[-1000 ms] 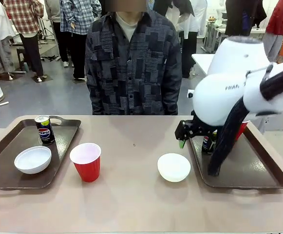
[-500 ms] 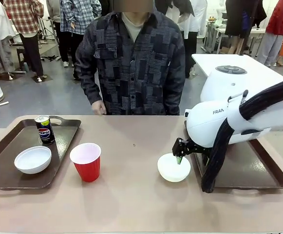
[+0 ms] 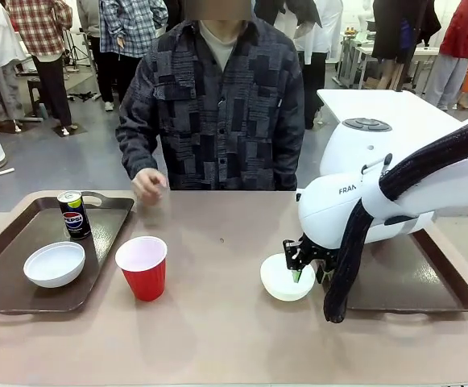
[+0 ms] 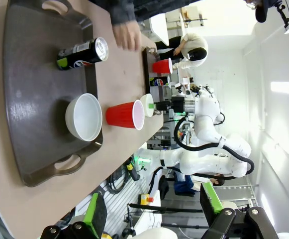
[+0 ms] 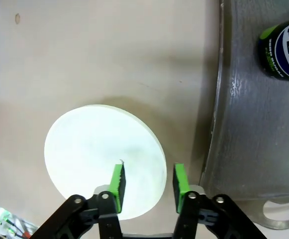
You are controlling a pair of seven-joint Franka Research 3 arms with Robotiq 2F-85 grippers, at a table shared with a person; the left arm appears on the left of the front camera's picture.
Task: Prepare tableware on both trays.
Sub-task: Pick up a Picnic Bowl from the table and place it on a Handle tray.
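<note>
We read "PEPSI" on the left can (image 3: 74, 214) standing on the left tray (image 3: 8, 266), "PEP" on the right can (image 5: 282, 50) on the right tray (image 5: 243, 124), and "FRA" on the right arm's white housing (image 3: 330, 214).

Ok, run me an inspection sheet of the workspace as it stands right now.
Surface: beige table, bare in the middle.
Job's things: left tray holds a can and a bowl; red cup stands on the table beside it. The second bowl sits on the table just off the right tray, which carries the second can and second red cup.
Clutter: nothing seen.
Grippers: right gripper down on the second bowl, jaws astride its rim, not yet clamped; left gripper raised, jaws open, empty.
Cables: black hose hangs from the right arm, low by the right tray's edge.
Surroundings: person at the far side, one hand over the table edge near the left tray; other people farther back.
</note>
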